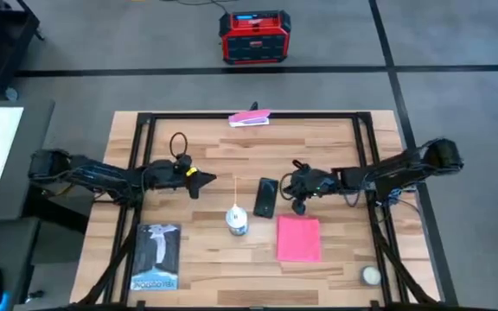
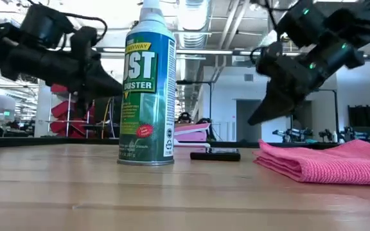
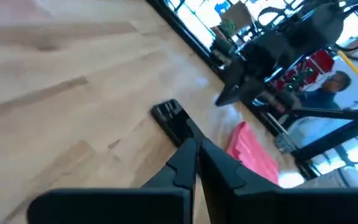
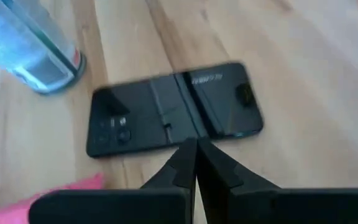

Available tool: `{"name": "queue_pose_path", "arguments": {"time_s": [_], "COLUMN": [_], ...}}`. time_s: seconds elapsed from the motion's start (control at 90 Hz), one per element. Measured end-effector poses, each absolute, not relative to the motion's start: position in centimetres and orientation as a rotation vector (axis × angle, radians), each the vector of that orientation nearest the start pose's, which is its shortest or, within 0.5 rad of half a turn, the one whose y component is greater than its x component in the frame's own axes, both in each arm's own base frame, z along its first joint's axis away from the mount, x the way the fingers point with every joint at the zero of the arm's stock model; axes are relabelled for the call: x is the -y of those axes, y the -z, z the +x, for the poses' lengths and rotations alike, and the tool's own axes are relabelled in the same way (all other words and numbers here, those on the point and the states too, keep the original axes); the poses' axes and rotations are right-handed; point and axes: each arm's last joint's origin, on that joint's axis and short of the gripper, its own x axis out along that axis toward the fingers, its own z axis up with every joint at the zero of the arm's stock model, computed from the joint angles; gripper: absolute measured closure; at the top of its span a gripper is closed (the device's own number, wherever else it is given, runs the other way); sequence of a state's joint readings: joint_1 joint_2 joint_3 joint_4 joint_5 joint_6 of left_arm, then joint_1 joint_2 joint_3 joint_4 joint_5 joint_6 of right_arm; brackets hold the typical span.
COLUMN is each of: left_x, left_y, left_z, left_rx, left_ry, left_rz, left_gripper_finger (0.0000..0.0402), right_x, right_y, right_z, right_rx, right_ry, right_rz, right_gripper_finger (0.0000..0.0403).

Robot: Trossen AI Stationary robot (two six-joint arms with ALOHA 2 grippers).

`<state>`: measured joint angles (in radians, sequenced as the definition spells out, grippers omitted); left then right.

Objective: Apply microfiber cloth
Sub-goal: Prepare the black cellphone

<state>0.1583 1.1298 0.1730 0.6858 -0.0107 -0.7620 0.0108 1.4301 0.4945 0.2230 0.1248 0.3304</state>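
From above, the microfiber cloth (image 1: 298,238) lies flat on the wooden counter (image 1: 206,164), right of center toward the near edge, touched by neither arm. A black phone (image 1: 265,198) lies just left of and slightly farther than the cloth, and a spray can (image 1: 237,219) stands left of the phone. The right end effector (image 1: 288,183) hangs just right of the phone's far end, above the far side of the cloth. The left end effector (image 1: 207,180) is over the counter's left half, pointing toward the can. A dark booklet (image 1: 156,256) lies near the left near corner.

At counter height, the can (image 2: 147,90) stands in the middle, the phone (image 2: 214,154) just right of it, and the cloth (image 2: 329,162) lies in a soft fold on the right. The right end effector (image 2: 257,119) hangs above the cloth's left edge, clear of it.

The left wrist view shows its 2 fingers (image 3: 185,163) pressed together, with the phone (image 3: 171,119) and cloth (image 3: 252,152) beyond.

The right wrist view shows its fingers (image 4: 185,163) together too, over the phone (image 4: 174,107), with a corner of cloth (image 4: 67,191) nearby.
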Motion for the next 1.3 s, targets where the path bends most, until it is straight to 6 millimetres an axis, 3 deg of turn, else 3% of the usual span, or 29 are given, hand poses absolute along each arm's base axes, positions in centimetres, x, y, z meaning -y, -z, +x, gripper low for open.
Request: {"name": "queue_pose_path", "arguments": {"time_s": [0.178,0.411,0.656,0.833,0.956,1.189,1.3], "left_x": [-3.9,-5.1,-5.5,-5.6,-5.7,-5.9,-5.9], "left_y": [-14.7,-13.0,-10.7,-10.6,-10.8,-11.1,-11.1], "left_z": [21.2,23.3,23.8,24.3,24.7,25.7,25.9], "left_rx": [-0.287,-0.416,-0.49,-0.434,-0.422,-0.429,-0.44], "left_ry": [-0.192,-0.143,-0.182,-0.157,-0.149,-0.098,-0.095], "left_rz": [-0.81,-1.054,-1.092,-1.097,-1.09,-1.061,-1.035], "left_gripper_finger": [0.0402,0.0402,0.0402,0.0402,0.0402,0.0402,0.0402], "right_x": [0.7,0.4,-1.7,-3.4,-3.3,-2.5,-2.0], "right_y": [-13.4,-15.6,-16.4,-15.1,-14.1,-12.9,-12.2], "right_z": [25.2,24.4,23.0,23.8,24.7,25.8,26.3], "right_rx": [-0.713,-0.66,-0.727,-0.746,-0.738,-0.692,-0.685], "right_ry": [0.243,0.193,0.145,0.083,0.101,0.152,0.21], "right_rz": [0.26,0.28,0.354,0.414,0.475,0.524,0.512], "right_gripper_finger": [0.0403,0.0403,0.0403,0.0398,0.0363,0.0246,0.0237]}}
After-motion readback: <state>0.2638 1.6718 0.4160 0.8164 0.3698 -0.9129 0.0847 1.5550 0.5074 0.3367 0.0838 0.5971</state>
